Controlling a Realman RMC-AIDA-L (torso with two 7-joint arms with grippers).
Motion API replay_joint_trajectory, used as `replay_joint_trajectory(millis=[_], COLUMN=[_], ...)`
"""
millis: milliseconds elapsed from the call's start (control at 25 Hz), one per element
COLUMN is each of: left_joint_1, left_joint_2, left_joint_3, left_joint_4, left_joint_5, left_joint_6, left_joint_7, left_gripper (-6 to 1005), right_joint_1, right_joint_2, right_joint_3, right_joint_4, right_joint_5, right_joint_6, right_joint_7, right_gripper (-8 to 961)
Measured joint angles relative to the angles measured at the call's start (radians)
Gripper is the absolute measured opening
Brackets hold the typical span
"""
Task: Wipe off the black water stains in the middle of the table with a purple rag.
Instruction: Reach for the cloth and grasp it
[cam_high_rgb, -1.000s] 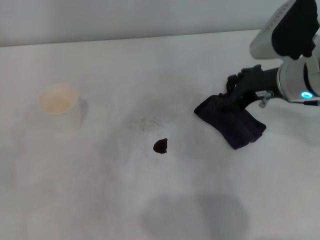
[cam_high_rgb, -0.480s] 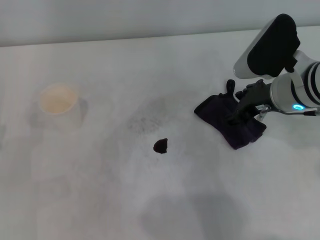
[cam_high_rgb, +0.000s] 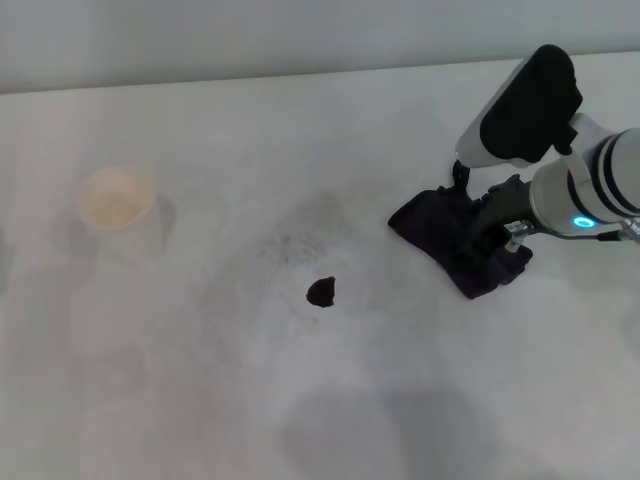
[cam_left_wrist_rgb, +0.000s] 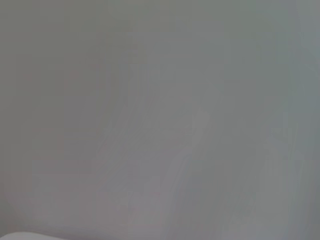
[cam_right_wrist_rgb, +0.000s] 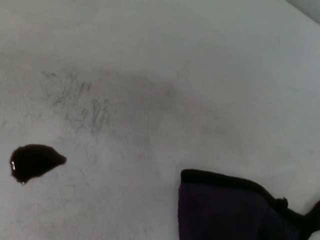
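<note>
The black water stain (cam_high_rgb: 321, 291) is a small dark blot near the middle of the white table (cam_high_rgb: 300, 120), with faint grey speckles just behind it. It also shows in the right wrist view (cam_right_wrist_rgb: 35, 161). The purple rag (cam_high_rgb: 436, 232) lies flat to the right of the stain, and its near corner shows in the right wrist view (cam_right_wrist_rgb: 225, 210). My right gripper (cam_high_rgb: 478, 212) is down over the rag's middle, right at the cloth. My left gripper is out of view; the left wrist view shows only plain grey.
A pale translucent cup (cam_high_rgb: 118, 205) stands at the left of the table. A grey smudged patch (cam_high_rgb: 300, 235) lies between the stain and the table's far side. The table's far edge (cam_high_rgb: 300, 80) runs along the top.
My right arm has swung its wrist forward and lowered onto the rag. The rag and the stain have not moved.
</note>
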Motion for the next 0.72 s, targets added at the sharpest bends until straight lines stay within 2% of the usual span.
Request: replay_joint_trajectory(millis=[200,560,680,720], left_joint_1=[-0.005,-0.010,-0.015,-0.017], left_joint_2=[0.000,0.000,0.000,0.000], left_joint_3=[0.001,-0.004,-0.005,-0.005], left_joint_4=[0.000,0.002,0.001,0.000], left_joint_5=[0.000,0.000,-0.002,-0.002], left_joint_6=[0.000,0.001,0.001,0.002], left_joint_7=[0.000,0.000,0.000,0.000], left_gripper=[892,892,892,892], right_joint_1=[0.054,0.074,0.076,0.076], right_joint_2=[0.002,0.004,0.002,0.002], right_joint_3=[0.009,0.009,0.010,0.010], right_joint_4=[0.086,0.100,0.100,0.100], right_joint_5=[0.005,-0.002,-0.001,-0.001], right_joint_6=[-0.021,-0.021,-0.021,-0.021], right_joint_7=[0.005,-0.001,0.003,0.004], right_gripper=[703,643,402,377])
